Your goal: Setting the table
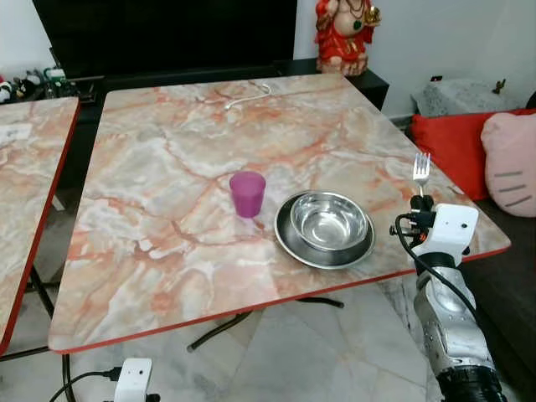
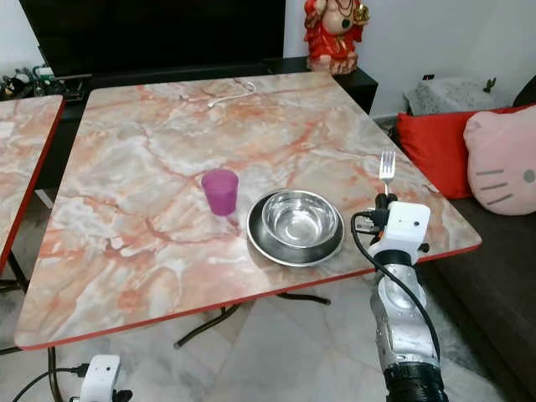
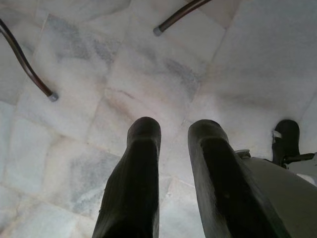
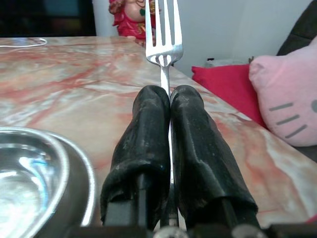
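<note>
fork (image 4: 163,44) upright, clamped in the right gripper (image 4: 170,99) at the table's (image 1: 167,167) right edge, handle hidden between fingers; left gripper (image 3: 173,134) parted over floor; bowl (image 4: 29,168) cut off.

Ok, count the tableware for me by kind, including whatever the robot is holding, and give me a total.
Cups: 1, the purple cup
Bowls: 1, the steel bowl
Plates: 1, the steel plate under the bowl
Forks: 1, the fork held in the right end effector
Total: 4
</note>
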`<state>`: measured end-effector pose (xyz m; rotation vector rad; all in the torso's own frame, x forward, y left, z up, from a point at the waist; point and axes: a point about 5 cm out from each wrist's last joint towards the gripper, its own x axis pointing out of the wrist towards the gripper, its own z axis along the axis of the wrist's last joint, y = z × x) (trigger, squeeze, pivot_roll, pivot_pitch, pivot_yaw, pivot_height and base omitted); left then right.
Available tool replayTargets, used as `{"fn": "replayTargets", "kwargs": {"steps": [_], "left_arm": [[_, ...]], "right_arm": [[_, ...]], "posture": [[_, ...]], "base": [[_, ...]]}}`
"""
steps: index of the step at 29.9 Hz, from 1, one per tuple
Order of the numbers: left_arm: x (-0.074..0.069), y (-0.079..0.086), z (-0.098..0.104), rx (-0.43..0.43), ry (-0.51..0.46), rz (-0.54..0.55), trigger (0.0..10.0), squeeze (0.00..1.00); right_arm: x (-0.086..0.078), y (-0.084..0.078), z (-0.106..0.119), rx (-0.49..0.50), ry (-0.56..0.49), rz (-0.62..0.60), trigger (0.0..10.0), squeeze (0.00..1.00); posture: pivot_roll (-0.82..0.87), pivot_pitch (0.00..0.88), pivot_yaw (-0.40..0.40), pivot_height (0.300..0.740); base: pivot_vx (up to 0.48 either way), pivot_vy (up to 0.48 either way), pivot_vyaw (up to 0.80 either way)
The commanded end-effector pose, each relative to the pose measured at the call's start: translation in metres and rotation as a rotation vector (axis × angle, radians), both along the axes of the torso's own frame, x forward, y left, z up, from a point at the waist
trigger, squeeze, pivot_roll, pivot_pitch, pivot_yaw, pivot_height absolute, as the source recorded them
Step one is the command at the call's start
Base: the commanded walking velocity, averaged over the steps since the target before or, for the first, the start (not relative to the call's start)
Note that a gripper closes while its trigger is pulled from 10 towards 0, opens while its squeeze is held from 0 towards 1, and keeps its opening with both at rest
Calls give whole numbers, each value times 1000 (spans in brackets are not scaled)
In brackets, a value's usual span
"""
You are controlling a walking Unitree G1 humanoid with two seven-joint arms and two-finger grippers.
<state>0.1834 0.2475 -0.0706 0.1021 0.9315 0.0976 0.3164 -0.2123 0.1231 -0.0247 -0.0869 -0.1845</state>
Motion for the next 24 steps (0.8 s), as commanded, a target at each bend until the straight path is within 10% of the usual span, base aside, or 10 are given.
{"fn": "replayTargets", "kwargs": {"steps": [1, 24], "left_arm": [[-7, 1, -3, 9, 33, -13, 10000, 0], [-8, 2, -4, 4, 30, 12, 10000, 0]], "right_arm": [[3, -2, 1, 3, 5, -7, 10000, 0], [6, 2, 0, 24, 13, 11, 10000, 0]], "posture": [[22, 0, -24, 740], [27, 4, -30, 740]], "base": [[0, 0, 0], [0, -217, 0]]}}
